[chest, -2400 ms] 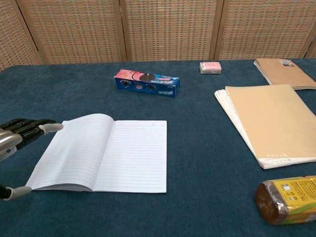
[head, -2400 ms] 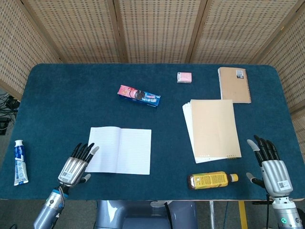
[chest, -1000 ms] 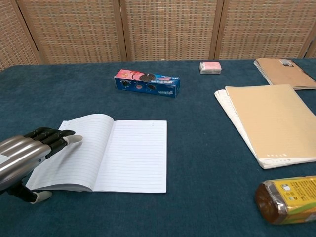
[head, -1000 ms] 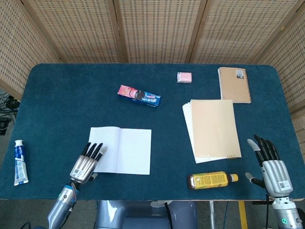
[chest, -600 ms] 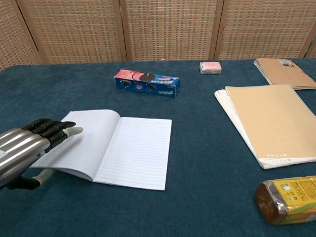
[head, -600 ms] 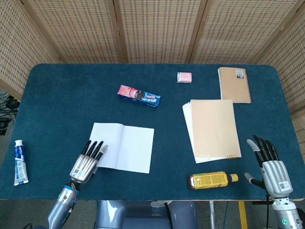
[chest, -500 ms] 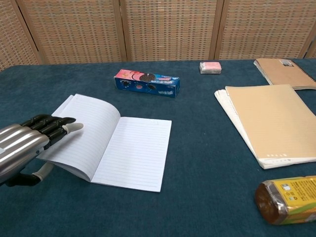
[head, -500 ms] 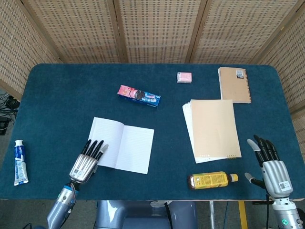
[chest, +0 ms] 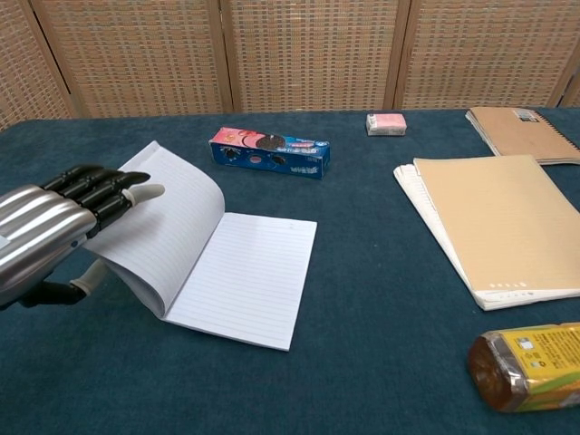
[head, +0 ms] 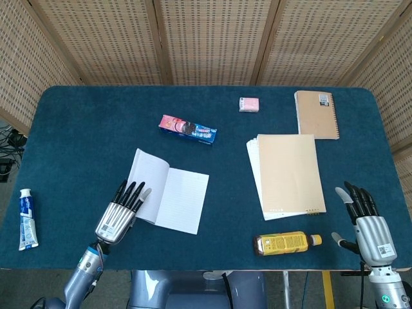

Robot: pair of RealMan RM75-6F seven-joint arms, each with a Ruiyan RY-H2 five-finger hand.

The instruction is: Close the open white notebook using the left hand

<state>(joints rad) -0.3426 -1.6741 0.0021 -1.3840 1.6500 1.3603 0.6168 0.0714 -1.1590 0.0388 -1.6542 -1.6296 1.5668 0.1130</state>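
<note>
The white notebook (head: 180,199) lies open near the table's front left, its right page (chest: 240,276) flat on the blue cloth. Its left half (chest: 177,217) stands tilted up off the table. My left hand (head: 119,215) holds that raised half at its outer edge, with the fingers (chest: 100,195) over the lined side and the thumb beneath it. My right hand (head: 367,228) rests open at the front right edge, fingers spread and empty; only the head view shows it.
A cookie box (head: 188,129) lies behind the notebook. To the right are a large tan notebook (head: 291,174), a spiral notebook (head: 316,114), a pink tissue pack and a yellow bottle (head: 286,243). A toothpaste tube (head: 26,219) lies at the far left.
My left hand moved onto the notebook's left edge and raised it. The left half went from flat to steeply tilted, and the whole notebook shifted slightly right. The right hand stayed put.
</note>
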